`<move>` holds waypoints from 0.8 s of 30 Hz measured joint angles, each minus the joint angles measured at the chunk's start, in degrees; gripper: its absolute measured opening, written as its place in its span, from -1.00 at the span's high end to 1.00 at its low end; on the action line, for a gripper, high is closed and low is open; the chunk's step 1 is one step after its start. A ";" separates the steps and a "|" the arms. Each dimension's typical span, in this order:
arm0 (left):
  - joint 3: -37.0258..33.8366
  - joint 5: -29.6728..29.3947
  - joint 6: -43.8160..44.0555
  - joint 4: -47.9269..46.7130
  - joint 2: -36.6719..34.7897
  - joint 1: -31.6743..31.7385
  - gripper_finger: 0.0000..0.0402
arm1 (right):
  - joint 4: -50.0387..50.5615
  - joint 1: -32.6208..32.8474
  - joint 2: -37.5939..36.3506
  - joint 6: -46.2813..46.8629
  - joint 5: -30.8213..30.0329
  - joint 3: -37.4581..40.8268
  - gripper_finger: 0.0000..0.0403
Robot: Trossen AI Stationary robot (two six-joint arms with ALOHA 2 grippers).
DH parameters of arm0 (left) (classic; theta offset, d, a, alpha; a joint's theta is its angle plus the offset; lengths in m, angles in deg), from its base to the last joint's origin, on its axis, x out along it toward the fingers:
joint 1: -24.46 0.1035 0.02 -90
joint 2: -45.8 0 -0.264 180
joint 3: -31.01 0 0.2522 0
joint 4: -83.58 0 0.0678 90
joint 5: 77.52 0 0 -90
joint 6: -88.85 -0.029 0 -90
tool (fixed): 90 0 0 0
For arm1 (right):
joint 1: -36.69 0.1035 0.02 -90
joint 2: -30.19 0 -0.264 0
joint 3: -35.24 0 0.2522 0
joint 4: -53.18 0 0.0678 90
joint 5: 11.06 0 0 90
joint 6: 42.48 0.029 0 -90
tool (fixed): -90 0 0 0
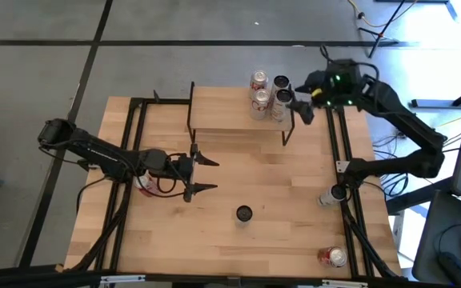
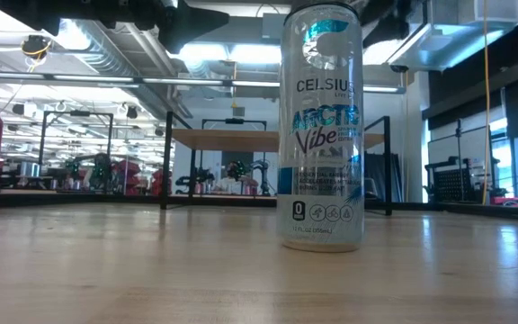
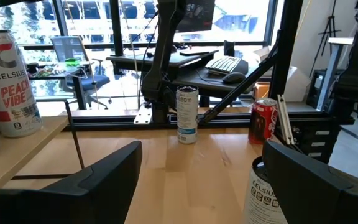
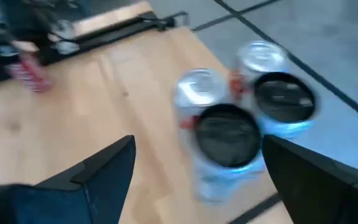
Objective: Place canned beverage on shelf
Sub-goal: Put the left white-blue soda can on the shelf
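Right gripper (image 1: 301,102) hung by the shelf's right end, jaws spread wide and holding nothing. Its wrist view looked down between the fingers onto four cans (image 4: 229,134) packed together directly beneath: two dark-lidded ones nearer, two silver-topped behind. The high view placed that same cluster (image 1: 267,94) on the shelf (image 1: 230,112), at its right end, just left of the jaws.

Left gripper (image 1: 205,174) sat well above mid-counter, jaws likewise open and empty, pointing toward the right side. Its wrist view showed a Celsius can (image 3: 265,193) close beside one finger, a white can (image 3: 186,114) and a red can (image 3: 263,121) farther off near the counter's edge, and a Peach Vibe can (image 3: 8,84) up on the shelf.

The low view gave a label: a tall Celsius Arctic Vibe can (image 2: 321,130) upright on the counter (image 2: 241,270), well short of the shelf (image 2: 241,139) behind it. From above it showed as a dark lid (image 1: 244,213), right of the left jaws.
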 joint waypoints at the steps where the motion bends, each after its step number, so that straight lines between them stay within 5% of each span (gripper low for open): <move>1: 0.00 -0.02 0.05 0.00 0.00 0.00 -0.58 | 0.01 1.57 -1.01 1.11 -0.01 0.65 -0.68; 10: 0.00 0.00 0.52 0.00 0.00 -0.86 -0.58 | -15.49 25.57 -9.79 9.25 -2.42 18.60 -0.69; 18: 0.07 -0.74 6.40 0.70 4.42 -4.12 -0.58 | -37.99 45.25 -9.84 8.72 -8.41 35.03 -0.69; 24: 2.82 -9.06 14.01 0.79 13.50 -9.38 -0.58 | -51.06 53.12 -7.07 8.90 -9.21 41.94 -0.69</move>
